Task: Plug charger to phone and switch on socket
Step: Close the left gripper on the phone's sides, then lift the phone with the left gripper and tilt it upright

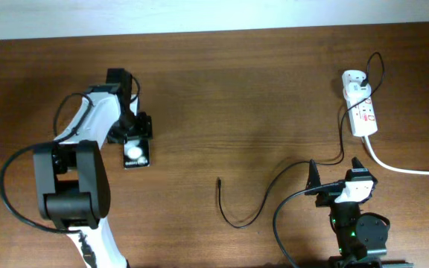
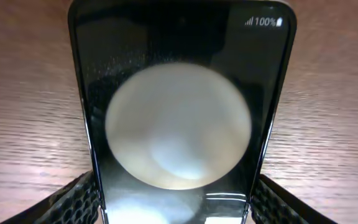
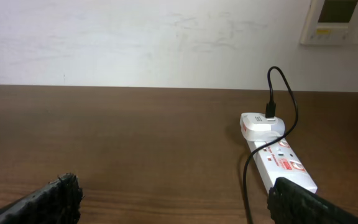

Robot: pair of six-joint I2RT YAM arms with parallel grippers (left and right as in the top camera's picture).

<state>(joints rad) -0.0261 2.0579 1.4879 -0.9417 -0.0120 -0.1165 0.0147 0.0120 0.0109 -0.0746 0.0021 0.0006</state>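
The brown table (image 1: pixel 222 97) carries everything. The left arm (image 1: pixel 73 186) reaches forward on the left side. Its left gripper (image 1: pixel 135 143) is clamped on the phone (image 1: pixel 135 155), with its fingers (image 2: pixel 73 199) against both long edges and the lit screen facing up. The right arm (image 1: pixel 356 231) sits low at the near right edge. Its right gripper (image 1: pixel 336 173) is spread wide, holds nothing and faces the socket (image 1: pixel 362 112) at the far right. The adapter (image 1: pixel 352 80) is plugged into the socket's far end. The charger (image 1: pixel 268 192) trails left, and its plug tip (image 1: pixel 220 181) lies on bare wood, well apart from the phone.
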